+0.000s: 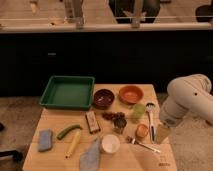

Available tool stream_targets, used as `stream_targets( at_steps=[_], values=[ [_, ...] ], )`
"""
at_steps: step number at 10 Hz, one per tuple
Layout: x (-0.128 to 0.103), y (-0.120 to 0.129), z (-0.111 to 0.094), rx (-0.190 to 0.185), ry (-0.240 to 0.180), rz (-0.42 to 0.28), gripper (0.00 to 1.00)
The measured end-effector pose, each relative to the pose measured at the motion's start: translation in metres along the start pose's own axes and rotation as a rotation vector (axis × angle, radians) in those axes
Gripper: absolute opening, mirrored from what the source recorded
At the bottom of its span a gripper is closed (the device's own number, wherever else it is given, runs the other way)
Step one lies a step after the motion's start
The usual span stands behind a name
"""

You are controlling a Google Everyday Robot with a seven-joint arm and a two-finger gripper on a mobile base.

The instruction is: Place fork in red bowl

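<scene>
The fork (144, 145), slim and silvery, lies flat on the wooden table (55, 117) near its front right, angled with one end toward the front edge. The dark red bowl (103, 98) stands at the back middle of the table, well behind and to the left of the fork. My gripper (162, 132) hangs from the white arm (190, 100) at the table's right edge, just right of the fork and well above the tabletop. It holds nothing that I can see.
An orange bowl (131, 94), a green cup (138, 111), a pale-handled utensil (151, 117), an orange object (142, 130), a metal cup (120, 125), grapes (113, 116), a white cup (110, 144), a grey cloth (91, 152) and a green tray (67, 92) share the table.
</scene>
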Motion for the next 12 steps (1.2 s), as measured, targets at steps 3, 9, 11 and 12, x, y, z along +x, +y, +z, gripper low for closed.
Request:
stream_targets(
  at_steps=[3,9,11,12],
  values=[
    [0.002,0.021,0.002,0.000,0.021,-0.006,0.80],
    [-0.011,0.039,0.047,-0.088,0.140,-0.016,0.80],
    [-0.016,0.033,0.058,-0.103,0.147,-0.008,0.80],
    [-0.016,0.029,0.061,-0.101,0.142,-0.002,0.80]
  ],
)
